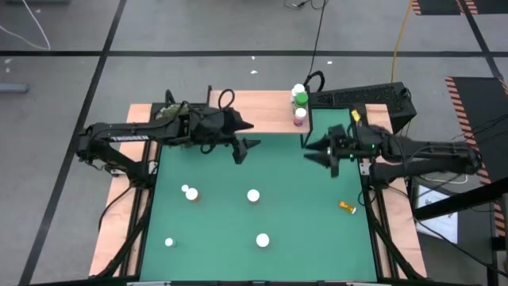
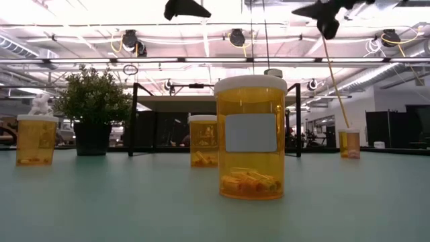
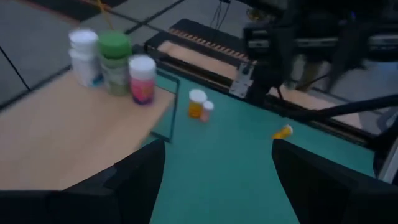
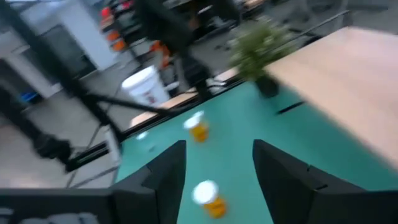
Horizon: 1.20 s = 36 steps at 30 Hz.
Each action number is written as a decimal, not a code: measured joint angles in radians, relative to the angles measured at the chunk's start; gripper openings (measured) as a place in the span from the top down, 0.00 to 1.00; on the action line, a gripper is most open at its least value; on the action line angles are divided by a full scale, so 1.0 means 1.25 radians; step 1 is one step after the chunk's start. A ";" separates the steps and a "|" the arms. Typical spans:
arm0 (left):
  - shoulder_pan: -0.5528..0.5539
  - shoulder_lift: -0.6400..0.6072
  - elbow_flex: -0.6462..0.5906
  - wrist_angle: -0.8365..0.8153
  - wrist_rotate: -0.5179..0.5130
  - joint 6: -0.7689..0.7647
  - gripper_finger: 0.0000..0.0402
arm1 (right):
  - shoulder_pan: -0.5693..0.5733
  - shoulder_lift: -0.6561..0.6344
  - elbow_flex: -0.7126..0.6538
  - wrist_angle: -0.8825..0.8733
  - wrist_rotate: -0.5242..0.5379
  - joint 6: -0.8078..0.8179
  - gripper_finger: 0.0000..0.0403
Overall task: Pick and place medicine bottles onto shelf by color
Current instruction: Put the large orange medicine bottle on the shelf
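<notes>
Three medicine bottles stand on their bases at the right end of the light-wood shelf (image 1: 198, 103): a white one (image 3: 84, 50), a green-capped one (image 3: 115, 59) and a pink one (image 3: 143, 78). Orange white-capped bottles stand on the green mat (image 1: 190, 193) (image 1: 253, 195) (image 1: 263, 239), and one small orange bottle lies on its side (image 1: 347, 206). My left gripper (image 1: 254, 135) hangs open above the mat at the shelf's front edge, holding nothing. My right gripper (image 1: 308, 151) hangs open above the mat just in front of the shelf's right end, also holding nothing.
A bushy green plant (image 2: 94, 107) in a dark pot stands at the shelf's left end. A small white-capped bottle (image 1: 169, 242) stands near the mat's front left. The shelf's thin black legs (image 2: 299, 121) stand at the back of the mat. Open mat lies between the standing bottles.
</notes>
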 joint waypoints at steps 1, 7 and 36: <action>-0.010 0.005 0.000 0.002 -0.003 -0.020 0.26 | 0.032 0.007 0.000 0.007 0.008 0.004 0.57; -0.086 0.044 0.000 0.030 -0.068 -0.110 0.26 | 0.219 0.082 0.000 0.047 0.063 0.014 0.64; -0.027 0.150 0.000 0.250 0.007 -0.054 0.26 | 0.435 0.128 -0.161 -0.367 0.096 0.397 0.85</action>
